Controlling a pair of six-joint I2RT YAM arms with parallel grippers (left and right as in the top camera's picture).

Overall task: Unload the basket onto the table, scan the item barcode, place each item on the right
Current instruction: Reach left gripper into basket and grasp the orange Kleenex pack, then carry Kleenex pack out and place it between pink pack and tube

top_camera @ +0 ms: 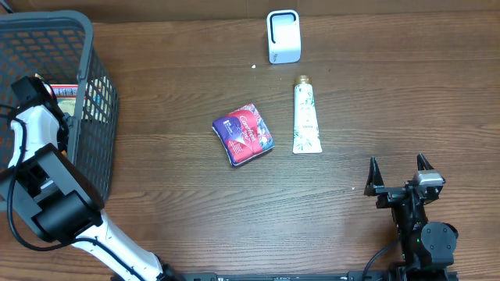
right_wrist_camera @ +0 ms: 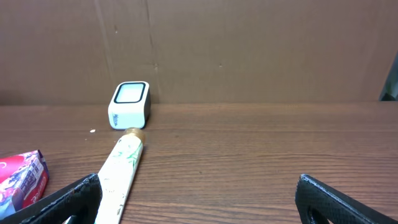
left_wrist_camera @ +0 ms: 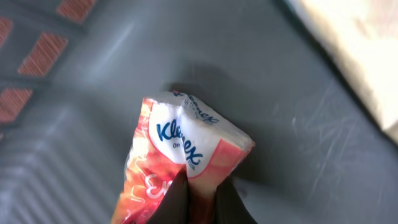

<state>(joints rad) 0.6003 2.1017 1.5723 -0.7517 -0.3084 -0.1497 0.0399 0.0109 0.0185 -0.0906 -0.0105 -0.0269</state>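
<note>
Two arms: left gripper (left_wrist_camera: 200, 188) pinched shut on the end of an orange-and-white Kleenex tissue pack (left_wrist_camera: 186, 143), lying inside dark grey plastic mesh basket (top_camera: 98, 97) at table's left; white box scanner (top_camera: 283, 35) far centre; right gripper (top_camera: 397, 165) spread wide, well apart from pack

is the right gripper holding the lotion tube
No, the right gripper stands open and empty, and the tube lies on the table well apart from it.
</note>
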